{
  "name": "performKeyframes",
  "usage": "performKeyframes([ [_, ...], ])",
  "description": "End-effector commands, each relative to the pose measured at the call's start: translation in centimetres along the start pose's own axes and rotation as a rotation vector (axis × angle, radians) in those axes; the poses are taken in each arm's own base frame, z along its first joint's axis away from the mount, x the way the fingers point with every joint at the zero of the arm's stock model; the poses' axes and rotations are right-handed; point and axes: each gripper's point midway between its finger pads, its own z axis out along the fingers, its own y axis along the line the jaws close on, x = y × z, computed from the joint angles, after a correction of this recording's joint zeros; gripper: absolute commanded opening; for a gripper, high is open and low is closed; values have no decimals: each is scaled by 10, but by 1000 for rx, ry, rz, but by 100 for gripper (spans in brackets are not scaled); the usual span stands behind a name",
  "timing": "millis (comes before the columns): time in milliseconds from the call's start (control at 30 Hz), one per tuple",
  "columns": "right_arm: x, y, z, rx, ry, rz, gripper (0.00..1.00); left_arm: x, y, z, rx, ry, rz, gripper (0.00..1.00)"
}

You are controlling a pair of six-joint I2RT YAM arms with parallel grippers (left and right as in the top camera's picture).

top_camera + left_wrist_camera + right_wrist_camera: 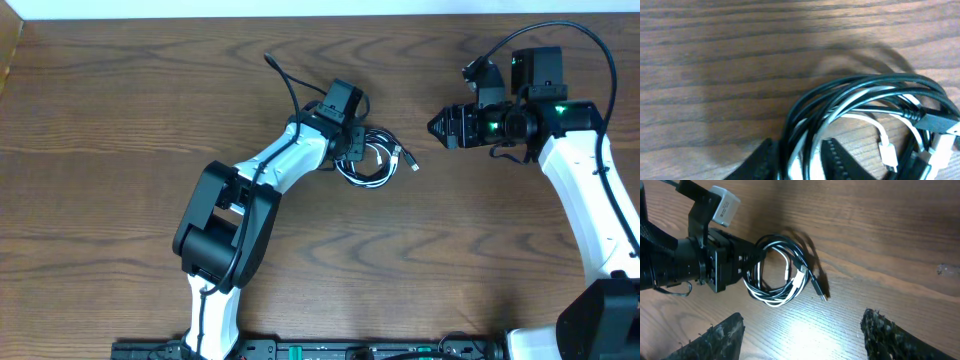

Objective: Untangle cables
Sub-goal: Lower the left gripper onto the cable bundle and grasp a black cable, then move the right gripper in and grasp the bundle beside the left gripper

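Note:
The black cable (865, 82) and white cable (880, 132) lie coiled together in one tangled loop (372, 160) on the wooden table. Their plugs stick out on the loop's right side (410, 160). My left gripper (350, 152) is at the loop's left edge. In the left wrist view its fingers (797, 160) are closed round several black and white strands. The right wrist view shows the same hold (747, 262) on the coil (775, 287). My right gripper (435, 128) is open and empty, to the right of the coil, with its fingers (802, 320) spread wide above bare wood.
A thick black arm wire (285, 75) curves behind the left wrist. The table's far edge (300, 20) runs along the top. The left arm's base (248, 349) stands at the front.

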Motion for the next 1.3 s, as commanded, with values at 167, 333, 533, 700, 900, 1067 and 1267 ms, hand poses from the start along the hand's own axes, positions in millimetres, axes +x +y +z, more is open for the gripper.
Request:
performKeyframes([
  [167, -2, -3, 1, 27, -6, 3, 73, -3, -6, -5, 18, -6, 5, 8],
  [333, -3, -3, 2, 26, -10, 2, 75, -31, -29, -57, 104, -113, 18, 7],
  [533, -8, -1, 2, 16, -31, 59, 69, -56, -66, -147, 273, -260, 60, 8],
  [700, -13, 6, 3, -9, -46, 58, 70, -61, -75, -186, 317, -323, 60, 7],
  [900, -20, 30, 1, -148, -68, 35, 69, -65, -77, -205, 330, -364, 66, 7],
  [1067, -23, 42, -1, -215, -76, 55, 69, -68, -72, -207, 332, -364, 13, 8],
  [1267, -21, 42, -1, -217, -63, 127, 66, -75, -57, -208, 323, -370, -59, 8],
])
